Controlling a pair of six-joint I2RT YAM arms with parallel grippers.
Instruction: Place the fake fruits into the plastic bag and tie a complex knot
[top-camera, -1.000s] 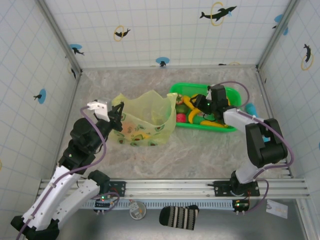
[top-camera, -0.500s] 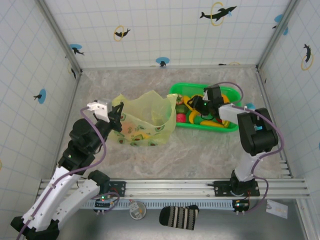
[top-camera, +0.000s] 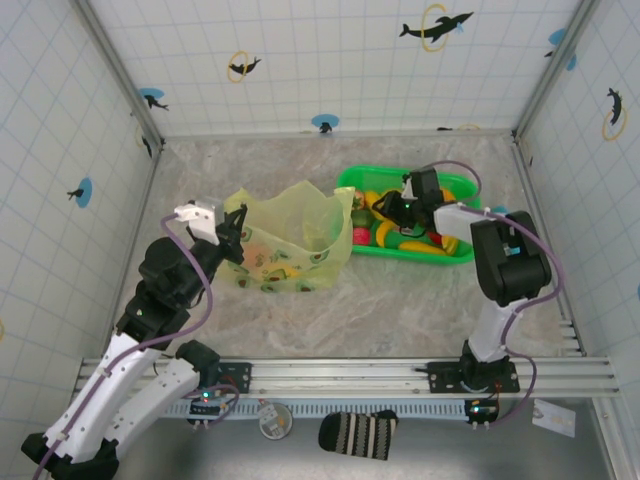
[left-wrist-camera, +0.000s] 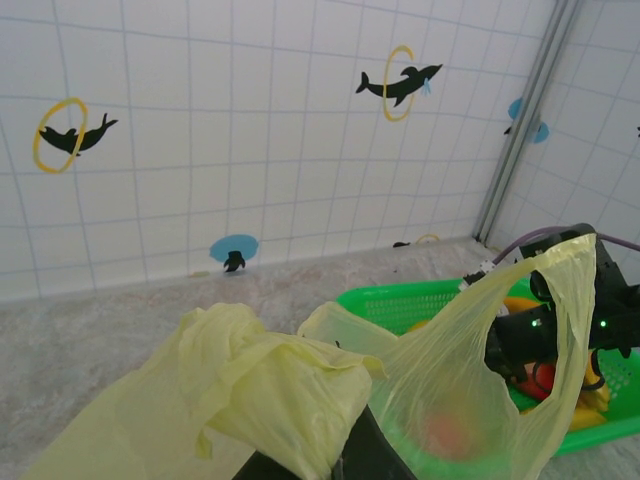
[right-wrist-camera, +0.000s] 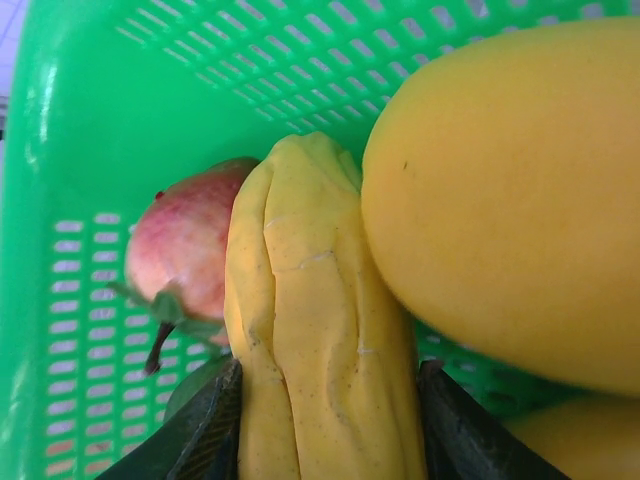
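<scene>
The translucent yellow-green plastic bag (top-camera: 295, 235) stands open left of the green basket (top-camera: 455, 185). My left gripper (top-camera: 232, 232) is shut on the bag's left rim, holding it up. In the left wrist view the bunched plastic bag (left-wrist-camera: 290, 385) drapes over my left gripper (left-wrist-camera: 340, 462), and a reddish fruit (left-wrist-camera: 445, 430) shows through the film. My right gripper (top-camera: 385, 207) is down in the basket's left end. Its fingers press both sides of a yellow banana (right-wrist-camera: 310, 350), so the right gripper (right-wrist-camera: 325, 425) is shut on it. A red apple-like fruit (right-wrist-camera: 185, 250) and a big yellow fruit (right-wrist-camera: 510, 190) lie against the banana.
Several more fake fruits fill the basket (right-wrist-camera: 100, 120). A cyan object (top-camera: 500, 215) sits just right of the basket by the right wall. Tiled walls enclose the marble floor on three sides. The rail with both arm bases runs along the near edge.
My right gripper has moved down inside the basket, and its jaws have narrowed onto the banana. The left gripper and the bag have stayed put.
</scene>
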